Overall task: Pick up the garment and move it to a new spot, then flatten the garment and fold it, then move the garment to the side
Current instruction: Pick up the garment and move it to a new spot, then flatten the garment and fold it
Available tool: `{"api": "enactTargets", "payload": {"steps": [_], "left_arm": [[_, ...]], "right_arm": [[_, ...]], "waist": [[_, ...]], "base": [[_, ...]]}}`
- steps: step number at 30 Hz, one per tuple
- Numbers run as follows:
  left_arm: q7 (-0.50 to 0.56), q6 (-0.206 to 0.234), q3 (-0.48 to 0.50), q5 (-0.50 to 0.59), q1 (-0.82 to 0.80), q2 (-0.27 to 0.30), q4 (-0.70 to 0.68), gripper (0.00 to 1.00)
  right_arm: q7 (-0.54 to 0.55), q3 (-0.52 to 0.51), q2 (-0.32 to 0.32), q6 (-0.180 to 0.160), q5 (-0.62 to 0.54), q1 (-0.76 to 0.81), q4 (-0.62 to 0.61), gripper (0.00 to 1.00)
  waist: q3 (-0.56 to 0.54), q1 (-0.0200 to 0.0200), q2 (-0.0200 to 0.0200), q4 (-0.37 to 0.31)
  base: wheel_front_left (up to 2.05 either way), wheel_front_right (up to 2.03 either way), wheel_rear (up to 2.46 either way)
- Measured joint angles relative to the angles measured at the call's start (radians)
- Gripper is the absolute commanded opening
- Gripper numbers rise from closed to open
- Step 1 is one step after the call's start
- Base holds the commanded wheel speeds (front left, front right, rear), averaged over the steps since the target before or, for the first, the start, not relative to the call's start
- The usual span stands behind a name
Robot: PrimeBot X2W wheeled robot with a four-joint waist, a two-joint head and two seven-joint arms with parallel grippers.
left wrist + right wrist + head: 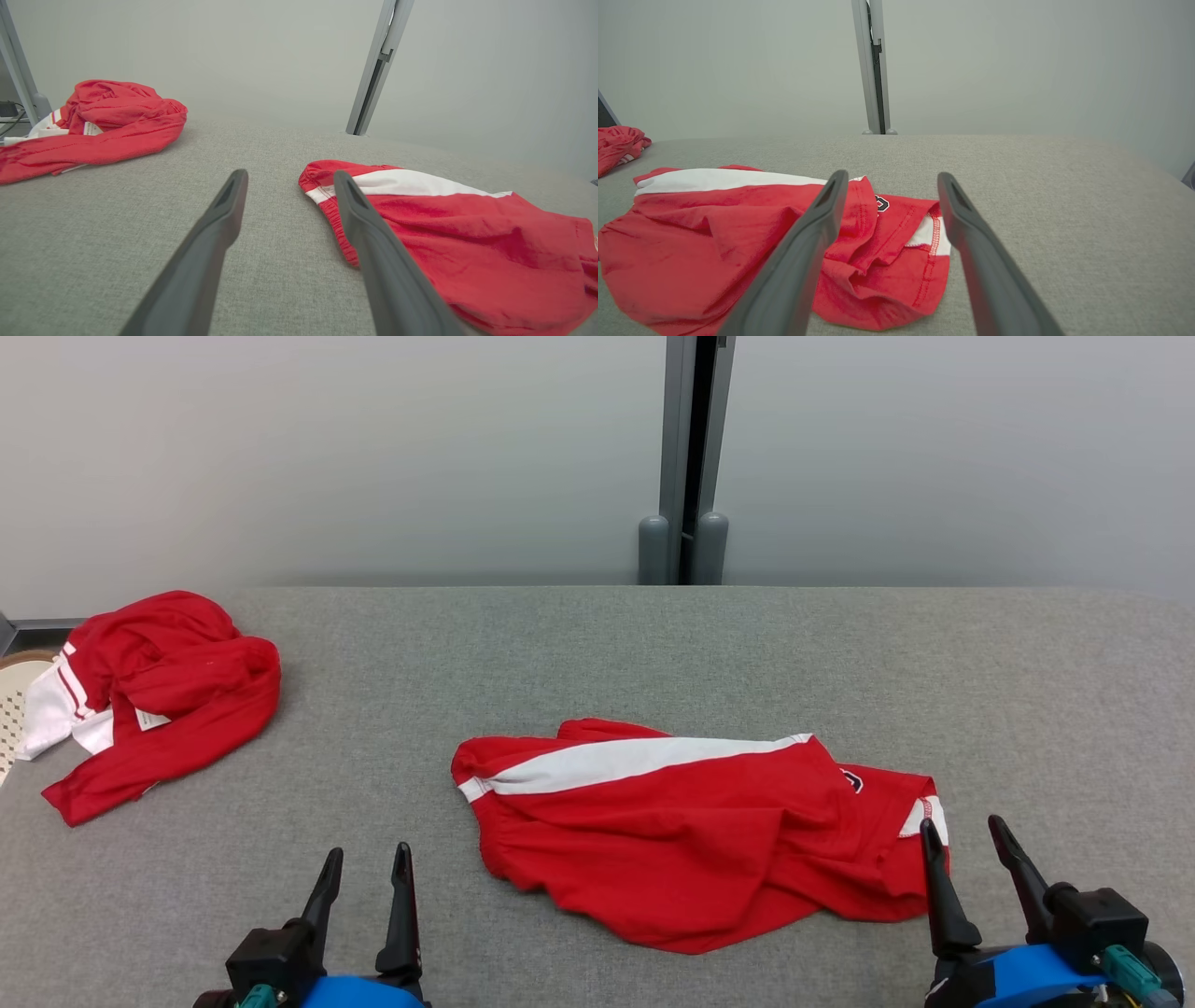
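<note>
A red garment (691, 831) with a white stripe lies rumpled on the grey table (597, 653), near the front middle. My left gripper (364, 863) stands open at the lower left, short of the garment's left edge, nothing between its fingers. In the left wrist view the garment (467, 233) lies to the right of the left gripper (287, 179). My right gripper (962, 835) is open at the lower right, beside the garment's right end. The right wrist view shows the garment's (738, 233) hemmed corner just beyond the right gripper (889, 179).
A second red and white garment (159, 695) lies bunched at the table's far left, beside a pale woven seat (14, 700) at the edge. A grey post (691, 457) rises behind the table against a pale wall.
</note>
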Motion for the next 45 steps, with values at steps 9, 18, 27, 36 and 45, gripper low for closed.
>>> {"api": "enactTargets", "payload": {"steps": [9,18,27,36,45], "left_arm": [[0.0,-0.019,0.027,0.027,0.015,-0.02,0.002,1.0],[0.0,-0.032,0.036,0.044,0.015,-0.027,0.014,1.0],[0.0,-0.037,0.039,0.057,0.013,-0.03,0.019,1.0],[0.0,-0.043,0.028,0.072,-0.035,-0.033,0.003,1.0],[0.0,-0.036,-0.002,0.052,-0.072,-0.033,-0.009,1.0]], "right_arm": [[0.0,0.012,0.0,0.0,0.0,0.002,0.01,1.0],[0.0,0.017,0.0,0.0,-0.001,0.002,0.019,1.0],[0.0,0.038,0.0,0.0,-0.041,-0.042,0.054,1.0],[0.126,-0.038,-0.001,0.0,-0.192,-0.339,0.219,1.0],[0.346,-0.091,-0.028,0.0,-0.263,-0.519,0.383,1.0]], "waist": [[-0.003,0.0,0.0,0.002],[0.001,0.0,0.0,0.005],[0.024,0.0,0.0,0.01],[0.097,0.0001,0.0,0.044],[0.167,0.0002,0.0,0.104]], "base": [[0.0,0.0,0.0],[0.0,0.0,0.0],[0.0,0.0,0.0],[0.0,0.0,0.0],[0.0,0.0,0.0]]}}
